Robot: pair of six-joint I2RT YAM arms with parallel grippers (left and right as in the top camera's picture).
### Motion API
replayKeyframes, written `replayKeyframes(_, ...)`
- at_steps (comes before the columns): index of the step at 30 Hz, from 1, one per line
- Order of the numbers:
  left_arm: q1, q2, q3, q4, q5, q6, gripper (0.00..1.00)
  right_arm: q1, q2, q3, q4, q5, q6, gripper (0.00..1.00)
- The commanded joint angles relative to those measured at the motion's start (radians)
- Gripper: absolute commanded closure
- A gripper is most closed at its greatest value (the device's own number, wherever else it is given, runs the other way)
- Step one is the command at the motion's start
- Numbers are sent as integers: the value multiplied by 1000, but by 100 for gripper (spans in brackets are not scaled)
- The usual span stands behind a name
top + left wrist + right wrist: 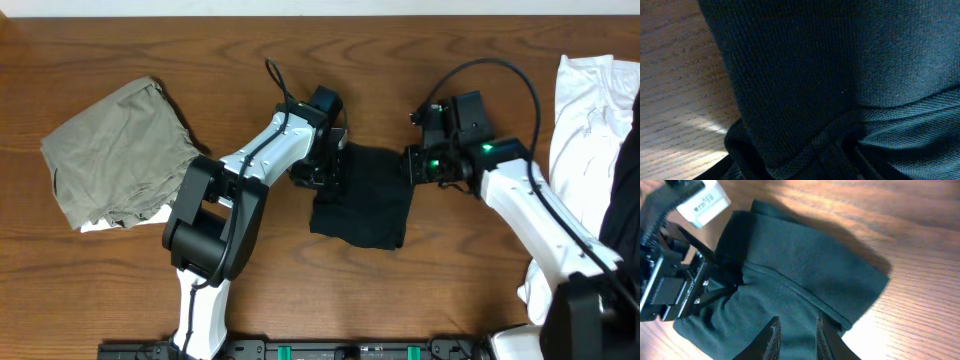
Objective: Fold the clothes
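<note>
Black shirt (362, 198) sits folded in the middle of the desk (400, 300). Our right fingers (772, 337) are slightly parted, holding nothing. Left fingers (707, 292) are at its edge and we can't tell if they're gripping. If they snag and drag, the fold unravels.

Bare table (350, 290) before black garment (365, 205)

Wood under the lamps: we are looking down on a brown wooden table (120, 300).
We are seeing its grain running side to side across the overhead view, and light is glaring off the boards in pale patches in both wrist views.
</note>
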Motion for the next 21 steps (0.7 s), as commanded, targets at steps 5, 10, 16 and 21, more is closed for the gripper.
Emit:
replayKeyframes(5,-8,35,-8,-4,-1,19,41,17,210,-27,0,-15,-31,78)
replayKeyframes(10,-8,35,-8,-5,-1,19,41,9,340,-27,14,78,-19,76)
replayKeyframes(16,4,11,2,-12,-2,21,41,9,393,-27,21,80,-19,74)
replayKeyframes(21,61,-68,19,-19,-9,20,40,7,392,-26,21,80,-19,73)
